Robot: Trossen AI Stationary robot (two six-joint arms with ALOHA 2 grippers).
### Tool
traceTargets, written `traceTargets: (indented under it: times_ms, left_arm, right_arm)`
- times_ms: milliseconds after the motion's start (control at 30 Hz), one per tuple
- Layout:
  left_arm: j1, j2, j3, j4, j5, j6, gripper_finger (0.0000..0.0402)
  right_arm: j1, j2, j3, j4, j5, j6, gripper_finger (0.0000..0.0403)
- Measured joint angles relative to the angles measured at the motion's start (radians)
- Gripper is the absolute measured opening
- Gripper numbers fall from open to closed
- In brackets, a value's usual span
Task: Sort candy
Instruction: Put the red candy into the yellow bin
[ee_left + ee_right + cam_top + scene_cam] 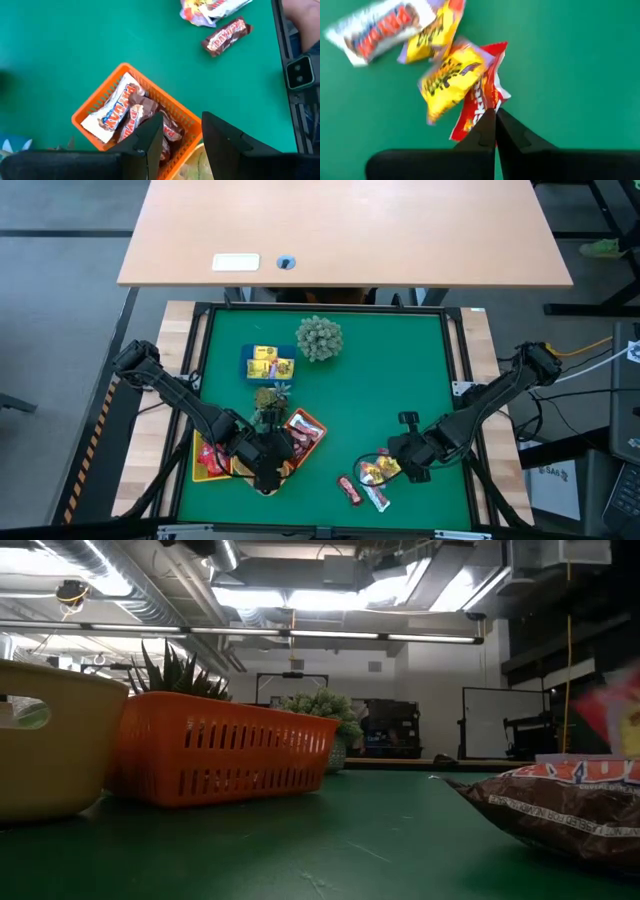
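**Claw pinches a red packet at the loose pile**

Candy is partly sorted, seen from above: the right claw (408, 464) sits at the loose pile of candy (372, 477) on the green bench (400, 370), while the left claw (268, 471) hangs over the orange tray (304, 432), beside the yellow tray (203, 471).

Low view: a brown bar (565, 805) lies on the bench near the camera; no claw shows clearly.

Left wrist view: the left claw's fingers (150, 142) stand spread and empty above the orange tray, which holds brown and white bars.

Right wrist view: the right claw is pressed together on the edge of a red packet (479, 102) — a yellow packet (450, 80) overlaps it.

Judged step: the pick. The lift is under way — the yellow packet may drag along — then comes a carry to the tray with the red packets.
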Motion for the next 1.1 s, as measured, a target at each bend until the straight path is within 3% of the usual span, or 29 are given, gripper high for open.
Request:
traceTargets:
  times_ms: [333, 767, 1100]
  left_arm:
    - [0.062, 0.000, 0.000, 0.084, 0.000, 0.003, 0.0121]
    - [0.165, 0.000, 0.000, 0.314, -0.010, 0.054, 0.0121]
    - [0.200, 0.000, 0.000, 0.334, -0.010, 0.054, 0.0121]
  right_arm:
    - [-0.125, 0.000, 0.142, 0.055, 0.190, -0.200, 0.0002]
    - [-0.262, 0.000, 0.144, 0.480, 0.186, -0.514, 0.0002]
    - [-0.261, 0.000, 0.143, 0.586, 0.186, -0.596, 0.0002]
